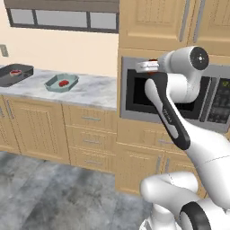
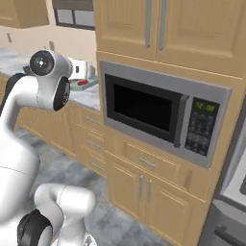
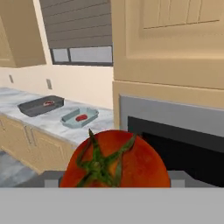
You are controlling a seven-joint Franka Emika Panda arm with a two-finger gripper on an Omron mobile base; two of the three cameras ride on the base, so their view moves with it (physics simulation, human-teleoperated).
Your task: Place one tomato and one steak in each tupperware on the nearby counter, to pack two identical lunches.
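Note:
A big red-orange tomato [image 3: 131, 164] with a green stem sits right in front of the hand camera, and my gripper [image 3: 114, 177] is shut on it. From the left base, my gripper [image 1: 147, 66] hovers high in front of the microwave, with a sliver of the tomato [image 1: 153, 60] showing. Far to the left on the counter [image 1: 92, 91] stand two tupperware. The pale teal tupperware [image 1: 61, 83] [image 3: 79, 118] holds a steak [image 1: 64, 82]. The dark grey tupperware [image 1: 15, 74] [image 3: 41, 105] holds another steak [image 1: 15, 71].
A built-in microwave [image 1: 161, 96] [image 2: 149, 108] with its door closed is set in the tall wooden cabinet just behind my hand. Drawers and cabinet doors [image 1: 90, 134] run under the counter. A window [image 3: 81, 54] sits above the counter's far end.

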